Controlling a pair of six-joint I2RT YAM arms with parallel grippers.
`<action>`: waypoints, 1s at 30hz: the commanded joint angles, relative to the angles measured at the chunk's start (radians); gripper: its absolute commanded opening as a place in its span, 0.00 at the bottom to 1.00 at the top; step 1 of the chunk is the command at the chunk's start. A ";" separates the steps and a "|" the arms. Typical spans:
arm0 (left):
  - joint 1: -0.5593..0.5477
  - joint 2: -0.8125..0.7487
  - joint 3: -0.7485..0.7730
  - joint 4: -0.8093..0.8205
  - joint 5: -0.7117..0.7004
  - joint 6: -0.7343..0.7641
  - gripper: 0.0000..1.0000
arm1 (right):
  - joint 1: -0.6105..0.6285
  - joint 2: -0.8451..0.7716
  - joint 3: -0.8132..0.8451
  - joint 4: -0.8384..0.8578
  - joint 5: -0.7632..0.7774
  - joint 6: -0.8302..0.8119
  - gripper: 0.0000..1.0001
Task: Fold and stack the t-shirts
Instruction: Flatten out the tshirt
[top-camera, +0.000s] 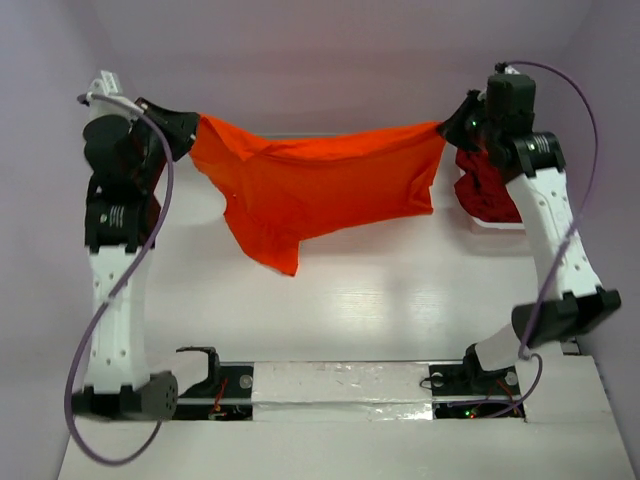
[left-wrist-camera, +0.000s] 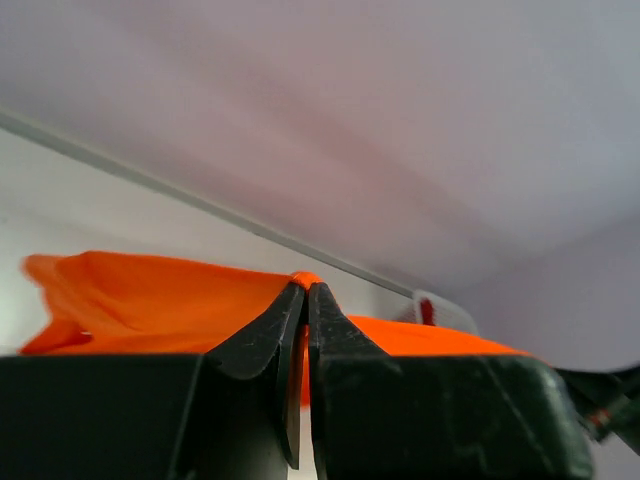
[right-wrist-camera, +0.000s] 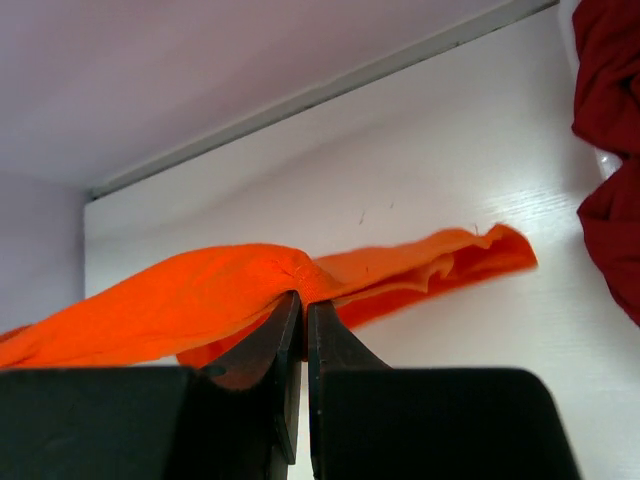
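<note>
One t-shirt (top-camera: 320, 185) spans left hand (top-camera: 195, 132), right hand (top-camera: 445, 127).

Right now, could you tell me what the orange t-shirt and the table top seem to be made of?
Orange t-shirt: soft, matte cloth, probably a cotton knit; it sags and creases where it hangs. Table top: white, semi-gloss board, perhaps laminate or painted wood; faint grain lines and soft reflections show.

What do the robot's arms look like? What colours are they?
The left arm and right arm have white segments, linked by chunky black joints. A thin purple cable loops beside each one. The left gripper and right gripper are black, each with two flat, wedge-shaped fingers.
</note>
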 joint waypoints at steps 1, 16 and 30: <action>0.004 -0.163 -0.061 0.100 0.136 0.001 0.00 | -0.007 -0.188 -0.184 0.171 -0.096 -0.054 0.00; 0.004 -0.812 -0.151 0.021 0.164 -0.108 0.00 | -0.007 -1.099 -0.663 0.168 -0.220 -0.098 0.00; -0.006 -0.604 -0.250 0.139 0.112 -0.050 0.00 | -0.007 -0.952 -0.667 0.315 -0.202 -0.057 0.00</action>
